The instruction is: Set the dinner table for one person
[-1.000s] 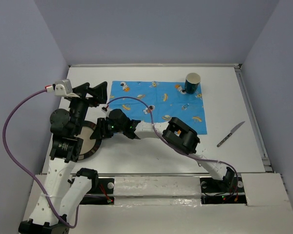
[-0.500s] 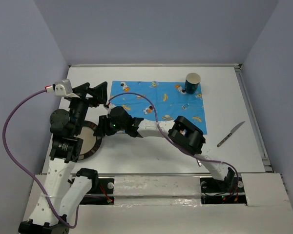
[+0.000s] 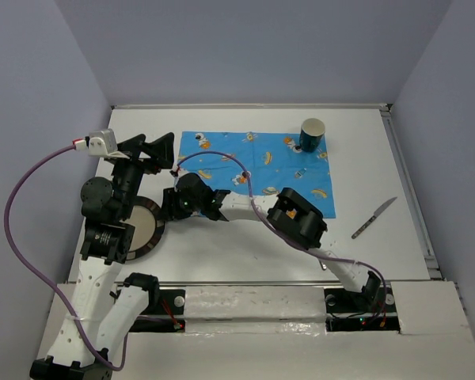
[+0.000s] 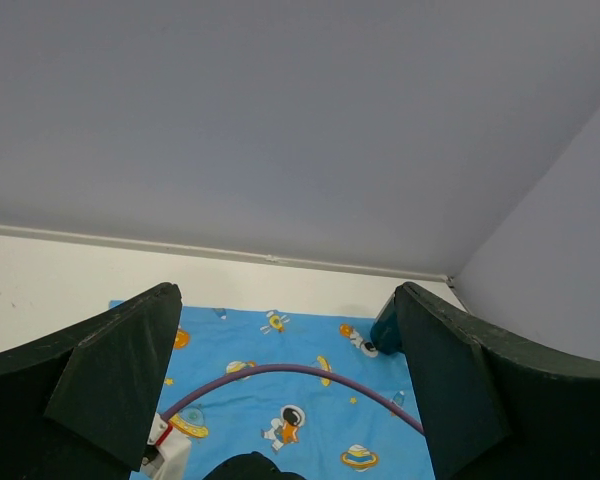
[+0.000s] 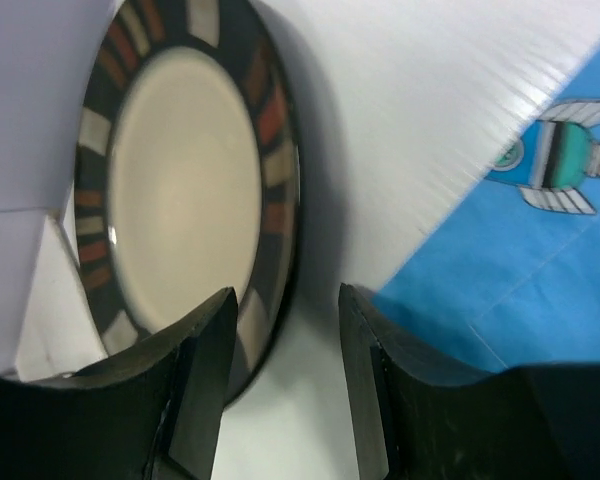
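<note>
The jaws of the right gripper [image 5: 285,295] are held apart, and the rim of a striped plate [image 5: 180,200] is seen running down into the gap between them. No firm clamp on the rim can be made out from the right wrist view. The plate, cream in the middle with a dark band of orange and pale blocks, is laid flat on the dinner table [image 3: 245,241], at its left side, just off the near left corner of a blue space-print mat [image 3: 257,170]. From above, the right gripper [image 3: 168,207] is shown reached across to the plate [image 3: 145,226], which is partly covered by the left arm.

The left gripper [image 3: 150,149] is raised over the table's left side with its jaws spread wide and nothing held between them [image 4: 285,300].

A dark teal cup [image 3: 312,134] is stood upright at the far right corner of the mat. A knife [image 3: 374,218] is laid on the bare white tabletop to the right of the mat, well apart from the plate. A purple cable [image 4: 290,372] is arched over the mat.
</note>
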